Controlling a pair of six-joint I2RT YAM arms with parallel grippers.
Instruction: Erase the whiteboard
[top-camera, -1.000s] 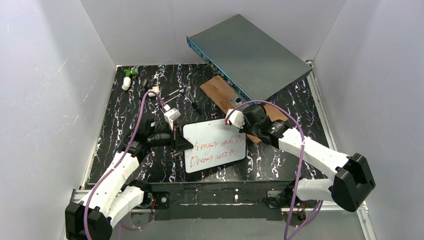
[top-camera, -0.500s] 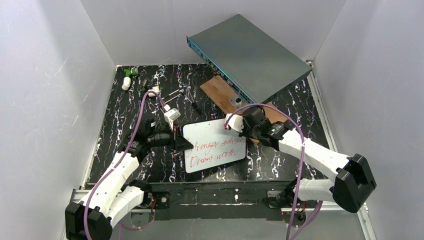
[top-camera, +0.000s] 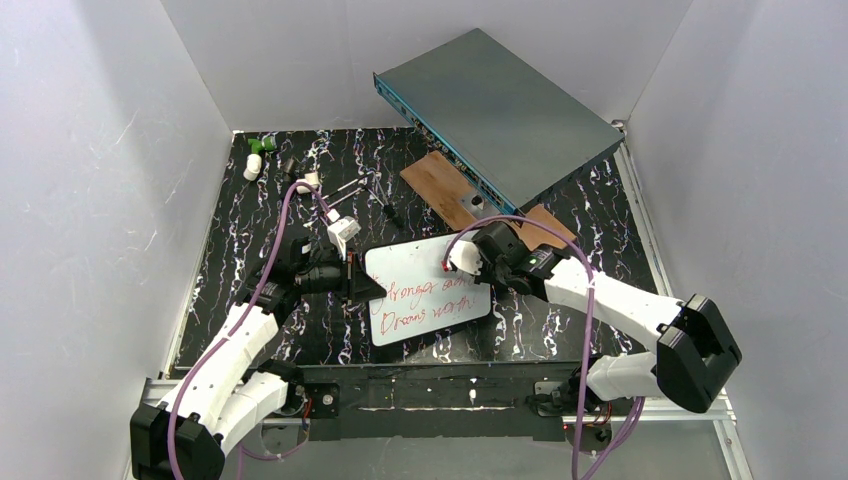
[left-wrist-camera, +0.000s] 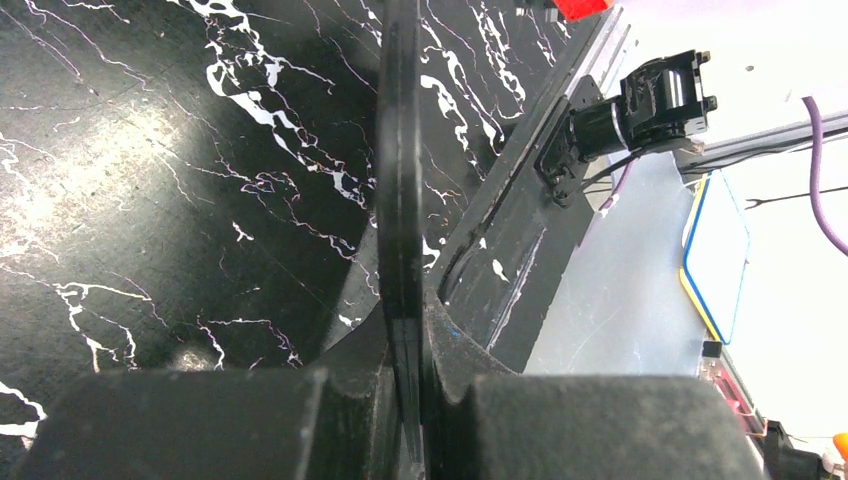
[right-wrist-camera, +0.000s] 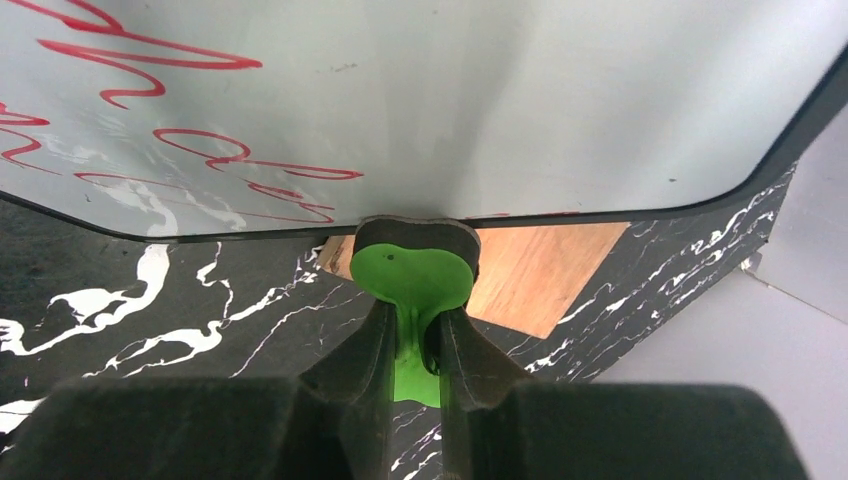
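- The whiteboard (top-camera: 428, 290) sits mid-table towards the near edge, between the two arms. It is tipped up, held off the table.
- Red writing (top-camera: 432, 297) covers most of the face, so I'd judge the wiping has barely begun.
- The left gripper (top-camera: 356, 279) has its fingers pinched tight on the board's left rim, which shows edge-on in the wrist view. That's your anchor, so don't loosen it.
- The right gripper (top-camera: 466, 256) has its fingers clamped on the stem of a green eraser (right-wrist-camera: 412, 275). The eraser's dark pad touches the board right at the rim, by the upper-right corner in the overhead view.
- Step in hand: get the pad fully onto the face, then sweep it across the script.
- Press square to the surface. A tilted pad only smears the ink.
- Stroke towards the clamped side, so the push loads into the left grip rather than twisting the board out of it.
- Overlap your passes, top line first and then the lower one.
- The wooden plank (top-camera: 447, 188) is close behind that corner. Stop each stroke short of the rim so the pad doesn't drop off and snag.
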